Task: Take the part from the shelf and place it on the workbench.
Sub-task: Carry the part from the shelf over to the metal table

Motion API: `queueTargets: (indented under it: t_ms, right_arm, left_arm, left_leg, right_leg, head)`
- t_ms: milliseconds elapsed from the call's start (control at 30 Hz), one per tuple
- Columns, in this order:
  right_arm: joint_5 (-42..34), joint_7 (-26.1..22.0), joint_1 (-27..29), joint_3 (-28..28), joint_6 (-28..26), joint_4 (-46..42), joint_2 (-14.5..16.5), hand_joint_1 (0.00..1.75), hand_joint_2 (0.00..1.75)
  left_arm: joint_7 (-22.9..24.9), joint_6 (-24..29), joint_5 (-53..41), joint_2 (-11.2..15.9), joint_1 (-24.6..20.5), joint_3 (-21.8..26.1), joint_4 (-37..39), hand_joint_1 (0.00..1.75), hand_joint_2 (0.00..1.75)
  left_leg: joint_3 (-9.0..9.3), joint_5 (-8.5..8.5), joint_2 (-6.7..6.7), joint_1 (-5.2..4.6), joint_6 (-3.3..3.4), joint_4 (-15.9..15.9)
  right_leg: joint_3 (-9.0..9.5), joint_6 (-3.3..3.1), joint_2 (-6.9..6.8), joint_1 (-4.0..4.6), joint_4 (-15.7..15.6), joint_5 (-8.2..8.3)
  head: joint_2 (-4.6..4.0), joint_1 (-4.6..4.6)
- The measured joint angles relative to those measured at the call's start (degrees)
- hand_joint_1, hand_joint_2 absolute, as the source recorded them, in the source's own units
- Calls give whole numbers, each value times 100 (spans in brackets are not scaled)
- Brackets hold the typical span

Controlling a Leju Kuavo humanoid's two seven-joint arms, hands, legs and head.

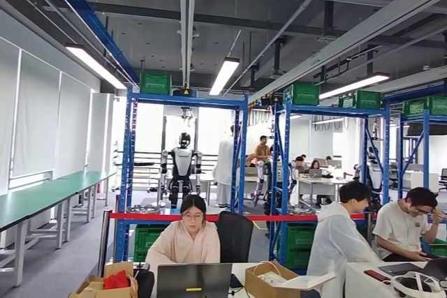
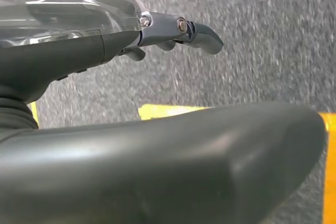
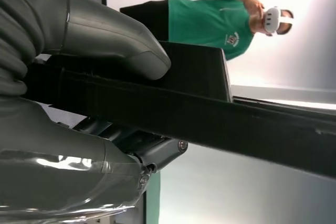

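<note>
In the right wrist view my right hand grips a long black part. The thick thumb lies over one side of it and the darker fingers curl under the other. The part runs out past the hand as a flat dark bar with a raised block on it. My left hand hangs over grey carpet, its fingers stretched out and its thumb apart, with nothing in it. A long green workbench runs along the left wall in the head view.
Blue shelf racks stand ahead behind a red tape barrier. Several people sit at desks in front. Another robot stands beyond the racks. A person in a green shirt wears a headset. A yellow floor line lies below my left hand.
</note>
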Motion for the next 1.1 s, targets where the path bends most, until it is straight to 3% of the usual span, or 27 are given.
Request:
queueTargets:
  t_ms: [33, 67, 100, 167, 200, 233, 300, 367, 400, 467, 533, 567, 667, 700, 733, 800, 867, 933, 1000, 1033, 1067, 1100]
  right_arm:
    - [19, -15, 0, 3, 5, 1, -10, 175, 175]
    - [29, -25, -1, 4, 9, 0, -18, 175, 175]
    - [35, -37, -2, 4, 12, -1, -23, 175, 175]
    - [38, -61, 0, 5, 20, -2, -36, 175, 175]
    - [36, -70, 1, 7, 22, -3, -42, 175, 175]
    - [33, -76, 1, 7, 24, -10, -48, 175, 175]
    - [25, -81, -1, 5, 24, -38, -49, 175, 175]
    - [21, -86, -5, 3, 29, -65, -44, 175, 175]
    - [20, -88, -8, 3, 32, -72, -43, 175, 175]
    - [20, -91, -6, 3, 37, -72, -44, 175, 175]
    - [21, -91, 5, 2, 44, -72, -45, 175, 175]
    - [22, -91, 8, 2, 49, -72, -45, 175, 175]
    - [19, -91, 9, 2, 55, -73, -45, 175, 175]
    - [18, -91, 7, 2, 56, -78, -44, 175, 175]
    - [18, -91, 6, 2, 57, -84, -44, 175, 175]
    - [17, -92, 3, 2, 59, -98, -44, 175, 175]
    - [17, -95, 0, -1, 64, -114, -45, 175, 175]
    - [22, -104, -1, -5, 70, -137, -48, 175, 175]
    - [35, -115, 13, -7, 73, -148, -55, 175, 175]
    - [46, -123, 26, -7, 74, -149, -61, 175, 175]
    - [62, -133, 37, -7, 75, -150, -66, 175, 175]
    - [89, -151, 45, -7, 75, -161, -69, 175, 175]
  left_arm:
    - [1, -2, -5, -1, 1, 0, 0, 0, 175]
    - [1, -4, -12, -2, 1, 0, 0, 0, 175]
    - [2, -4, -22, -5, 3, 0, 0, 0, 175]
    - [2, -4, -43, -23, -1, -1, 0, 0, 175]
    - [2, -4, -50, -35, 0, -1, 0, 0, 175]
    - [0, -1, -54, -44, 1, -2, 0, 0, 175]
    - [-15, 12, -57, -50, 8, -2, 0, 0, 175]
    - [-40, 18, -59, -50, -5, -3, 0, 0, 175]
    - [-48, 18, -60, -49, -20, -3, 0, 0, 175]
    - [-51, 20, -60, -40, -36, -4, 0, 0, 175]
    - [-51, 24, -60, -31, -27, -4, 0, 0, 175]
    - [-51, 24, -60, -28, -23, -4, 0, 0, 175]
    - [-53, 20, -60, -30, -34, -4, 0, 0, 175]
    - [-55, 18, -60, -31, -45, -4, 0, 0, 175]
    - [-56, 14, -60, -32, -50, -4, 0, 0, 175]
    - [-57, 11, -60, -33, -52, -4, 0, 0, 175]
    - [-64, 8, -61, -33, -47, -4, 0, 0, 175]
    - [-85, 2, -67, -32, -57, -4, 0, 0, 175]
    - [-106, -2, -74, -31, -66, -4, 0, 0, 175]
    - [-110, -3, -76, -31, -68, -4, 0, 0, 175]
    - [-113, -4, -81, -31, -68, -4, 0, 0, 175]
    - [-114, -5, -86, -31, -67, -5, 0, 0, 175]
  left_leg:
    - [98, -76, -31, 0, -1, -1]
    - [207, -156, -60, 2, -2, -3]
    - [314, -237, -85, 5, -6, -8]
    - [489, -368, -129, 12, -34, -34]
    - [531, -407, -146, 17, -60, -68]
    - [566, -408, -157, 19, -90, -99]
    - [592, -343, -146, 15, -147, -119]
    - [484, -269, -49, -5, -179, 132]
    - [333, -303, 8, -11, -188, 381]
    - [-82, -544, 72, -13, -214, 944]
    - [-393, -742, 85, -6, -247, 1211]
    - [-450, -670, 90, 3, -263, 1134]
    - [-270, 93, 125, 42, -321, 223]
    - [-217, 252, 140, 37, -298, -9]
    - [-203, 295, 148, 22, -258, -113]
    - [-211, 288, 147, -5, -148, -133]
    - [-190, 282, 140, -2, -95, -143]
    - [-156, 260, 139, 0, -44, -150]
    - [-127, 232, 141, -17, -9, -149]
    - [-113, 218, 139, -30, 2, -149]
    - [-96, 205, 134, -44, 9, -149]
    - [-74, 191, 126, -58, 15, -150]
  right_leg:
    - [-107, -15, 0, 6, -44, -72]
    - [-147, -42, 1, 19, -240, 2]
    - [-140, -75, 3, 40, -549, 244]
    - [-109, -141, 28, 98, -1133, 980]
    - [-102, -172, 43, 120, -1300, 1246]
    - [-96, -201, 57, 136, -1380, 1380]
    - [1, -258, 54, 128, -1509, 1360]
    - [180, -299, 35, 94, -1685, 1343]
    - [267, -314, 21, 77, -1754, 1327]
    - [373, -342, -1, 75, -1793, 1260]
    - [468, -351, -5, 72, -1793, 1175]
    - [525, -347, -4, 69, -1792, 1131]
    - [699, -279, -5, 53, -1768, 986]
    - [720, -243, -4, 56, -1751, 945]
    - [722, -211, -5, 62, -1737, 912]
    - [711, -164, -8, 64, -1720, 868]
    - [690, -119, -13, 50, -1613, 769]
    - [465, -66, -15, 37, -1107, 484]
    - [55, -46, -17, 29, -322, 169]
    - [-103, -53, -17, 29, -65, 124]
    - [-163, -75, -15, 34, -24, 200]
    - [-104, -112, -12, 47, -230, 388]
  head:
    - [0, 0]
    - [0, 0]
    - [0, 0]
    - [0, -1]
    - [0, -1]
    - [0, 0]
    - [0, 1]
    - [0, 1]
    - [0, 1]
    - [0, 1]
    - [0, 1]
    - [0, 0]
    - [0, 0]
    - [0, 0]
    - [0, 0]
    - [0, 0]
    - [0, 1]
    - [0, 0]
    - [0, 0]
    - [0, 0]
    - [0, 0]
    - [0, 0]
